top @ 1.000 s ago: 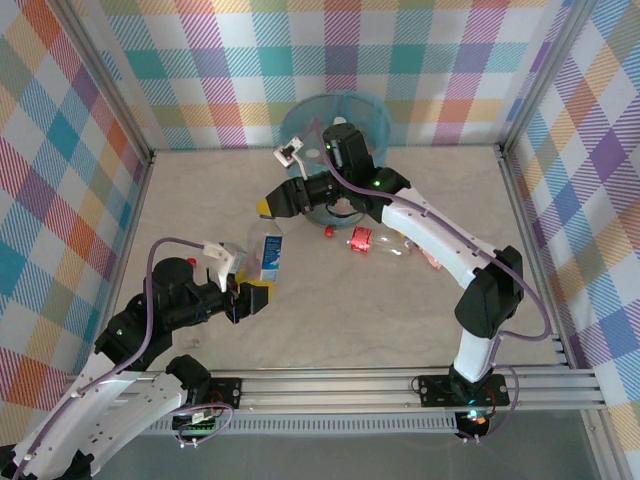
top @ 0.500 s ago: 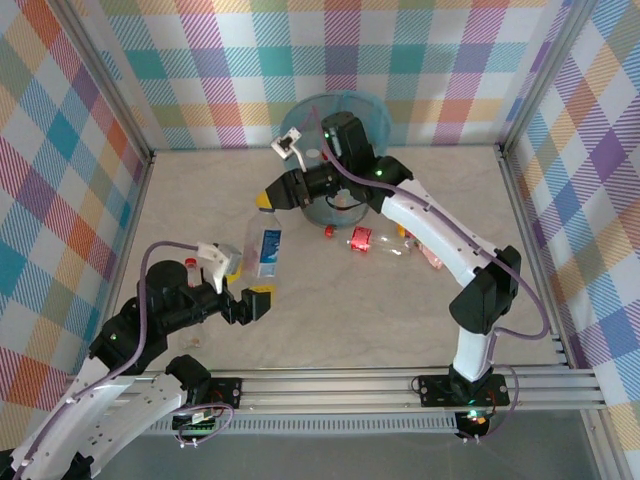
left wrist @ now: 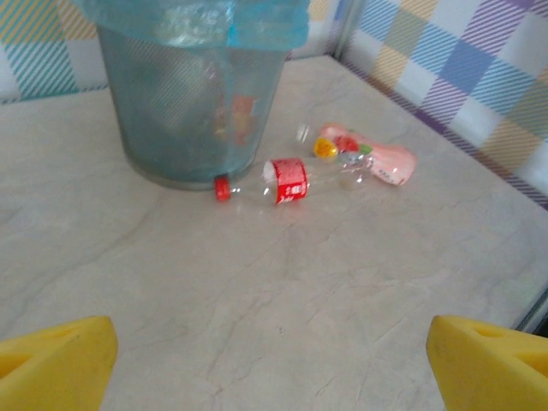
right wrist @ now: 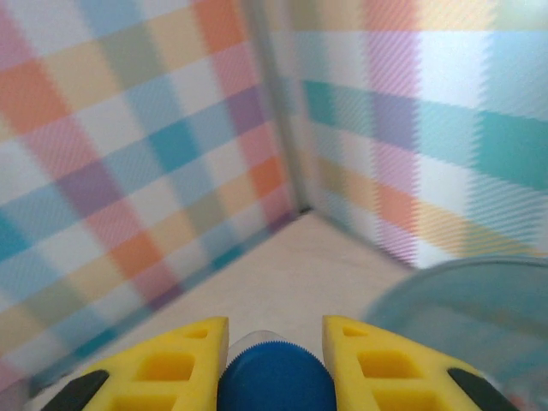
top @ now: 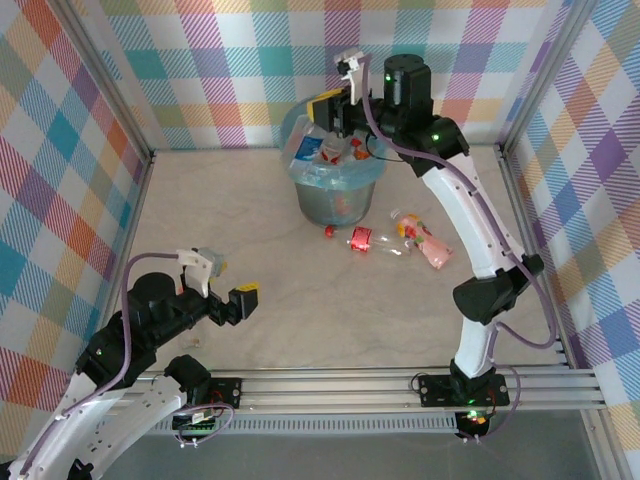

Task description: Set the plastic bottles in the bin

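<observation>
Checked panels wall the table (top: 300,320) on three sides and a metal rail runs along its near edge. The bin (top: 335,200) stands at 12 o'clock, near the back wall, with a wide bare stretch of tabletop between it and the left gripper (top: 240,298) at 7 o'clock.

From above, the right gripper (top: 333,108) hangs over the bin's rim with a blue-capped bottle (top: 308,150) beneath it. The right wrist camera shows what that angle hides: the right gripper (right wrist: 274,342) has its yellow fingers (right wrist: 193,351) pressed in on either side of the blue-capped bottle (right wrist: 274,377), and the bag-lined rim of the bin (right wrist: 462,300) is a blur at 4 o'clock.

The left wrist camera shows the left gripper (left wrist: 274,368) spread wide, holding nothing. Ahead of it is the bin (left wrist: 188,111), with a red-labelled bottle (left wrist: 289,180) lying capped-end against its base and a pink bottle (left wrist: 377,161) just beyond. From above, the red-labelled bottle (top: 365,240) and the pink bottle (top: 428,243) lie at 5 o'clock from the bin.
</observation>
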You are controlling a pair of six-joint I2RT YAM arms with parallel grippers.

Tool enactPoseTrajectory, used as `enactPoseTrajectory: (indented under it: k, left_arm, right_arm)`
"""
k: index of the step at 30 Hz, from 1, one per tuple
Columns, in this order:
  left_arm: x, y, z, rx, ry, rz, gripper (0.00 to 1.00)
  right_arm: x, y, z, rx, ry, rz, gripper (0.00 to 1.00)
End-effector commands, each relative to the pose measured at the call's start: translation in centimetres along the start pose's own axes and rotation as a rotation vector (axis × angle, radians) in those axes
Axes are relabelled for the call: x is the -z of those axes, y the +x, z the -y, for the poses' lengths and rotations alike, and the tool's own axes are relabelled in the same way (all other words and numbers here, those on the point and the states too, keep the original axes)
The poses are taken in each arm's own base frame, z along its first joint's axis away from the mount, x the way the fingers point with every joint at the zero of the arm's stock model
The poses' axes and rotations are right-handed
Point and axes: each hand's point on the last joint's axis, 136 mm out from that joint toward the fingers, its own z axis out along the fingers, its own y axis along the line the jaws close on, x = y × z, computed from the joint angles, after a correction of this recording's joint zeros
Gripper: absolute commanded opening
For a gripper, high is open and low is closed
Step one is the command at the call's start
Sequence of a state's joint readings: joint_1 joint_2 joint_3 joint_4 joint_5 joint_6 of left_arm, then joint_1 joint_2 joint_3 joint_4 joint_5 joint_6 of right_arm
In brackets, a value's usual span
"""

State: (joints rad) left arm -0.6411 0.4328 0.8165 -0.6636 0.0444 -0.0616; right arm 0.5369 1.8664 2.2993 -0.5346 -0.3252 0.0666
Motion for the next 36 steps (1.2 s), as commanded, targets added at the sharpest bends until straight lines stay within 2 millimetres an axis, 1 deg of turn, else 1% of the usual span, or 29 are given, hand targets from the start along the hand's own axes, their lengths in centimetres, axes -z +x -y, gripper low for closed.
enactPoseTrajectory:
  k: [1,3,5,8,12,13,14,18,20,23,29,33,36]
  left_arm:
    - [0.0,0.1,-0.6,0.03,-0.041,-0.028,0.93]
    - [-0.1,0.1,-0.6,0.037,-0.042,-0.031,0.92]
    - [-0.2,0.2,-0.6,0.044,-0.043,-0.03,0.92]
    - [-0.2,0.2,-0.8,0.053,-0.055,-0.021,0.92]
    - [-0.1,0.6,-2.1,0.059,-0.129,-0.031,0.92]
    - [0.0,0.7,-2.4,0.061,-0.146,-0.035,0.92]
    - [0.0,0.8,-2.7,0.061,-0.164,-0.041,0.92]
    - [0.1,1.3,-3.7,0.072,-0.22,-0.066,0.92]
    - [0.0,1.5,-3.9,0.078,-0.232,-0.074,0.92]
    - [-0.1,1.8,-4.0,0.088,-0.236,-0.078,0.92]
    - [-0.2,1.7,-4.0,0.098,-0.24,-0.073,0.91]
    - [-0.1,1.6,-4.2,0.097,-0.248,-0.07,0.91]
    - [-0.1,1.4,-4.3,0.098,-0.256,-0.067,0.91]
  right_arm:
    - [-1.2,-1.7,5.3,0.104,0.208,0.089,0.19]
    - [-2.4,-1.3,7.1,0.114,0.233,0.079,0.2]
    - [-3.9,-0.2,8.2,0.122,0.22,0.045,0.21]
    - [-6.4,2.5,8.8,0.134,0.162,-0.019,0.22]
    - [-8.7,6.5,9.1,0.115,0.096,-0.097,0.22]
    - [-9.0,7.2,9.1,0.126,0.081,-0.113,0.22]
    - [-9.4,8.1,9.1,0.121,0.061,-0.129,0.24]
    - [-10.7,11.1,8.2,0.114,-0.049,-0.177,0.29]
    - [-11.4,12.7,8.2,0.117,-0.08,-0.207,0.3]
    - [-12.4,15.4,8.7,0.122,-0.104,-0.255,0.31]
    - [-13.7,19.7,11.0,0.081,-0.097,-0.331,0.35]
    - [-14.1,21.4,12.3,0.056,-0.094,-0.358,0.38]
    - [-14.4,21.8,13.0,0.037,-0.09,-0.362,0.42]
